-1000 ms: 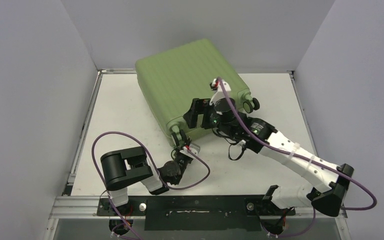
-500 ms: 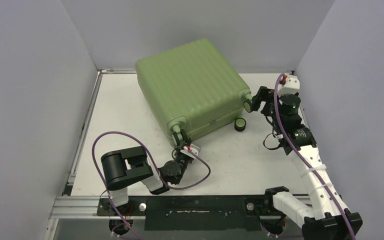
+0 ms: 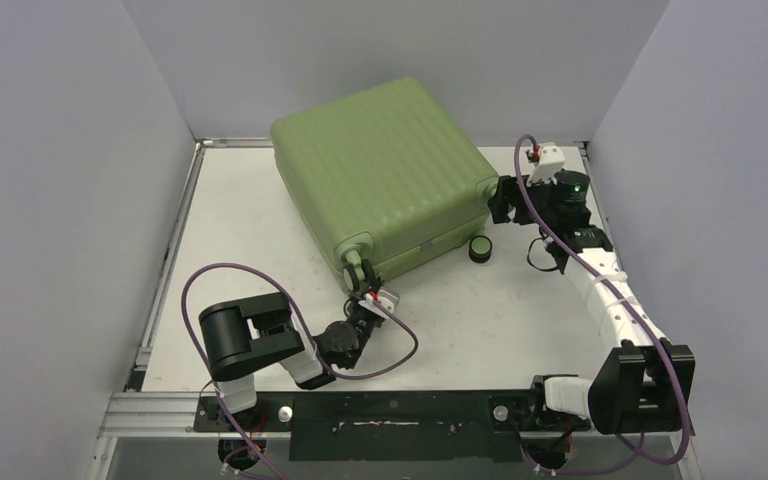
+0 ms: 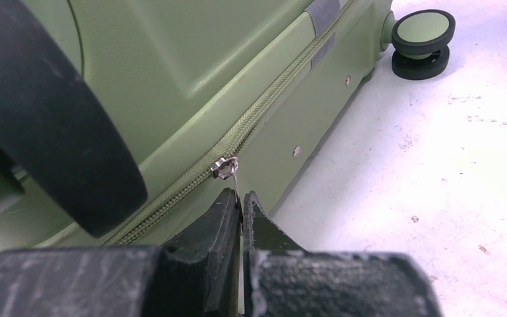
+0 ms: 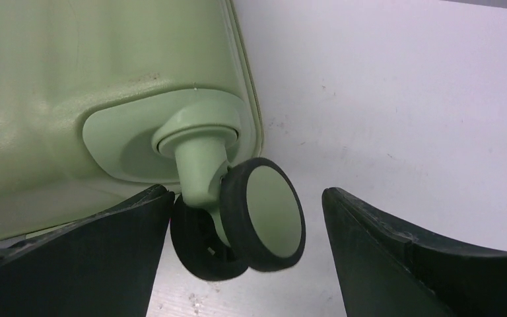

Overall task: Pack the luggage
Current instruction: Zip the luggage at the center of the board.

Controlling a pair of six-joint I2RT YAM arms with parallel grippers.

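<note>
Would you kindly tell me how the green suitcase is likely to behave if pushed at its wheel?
The luggage lies flat on its shell, so it would probably slide or pivot, not roll. The wheel facing the open right gripper sits on a swivel stem and may turn aside.

I operate in a robotics test cell. Plain grey panels enclose my white desk on three sides. An aluminium rail with a black mounting plate lines its near edge.

White table w/ scuffs — grey walls round 3 sides, metal rail at front
</note>
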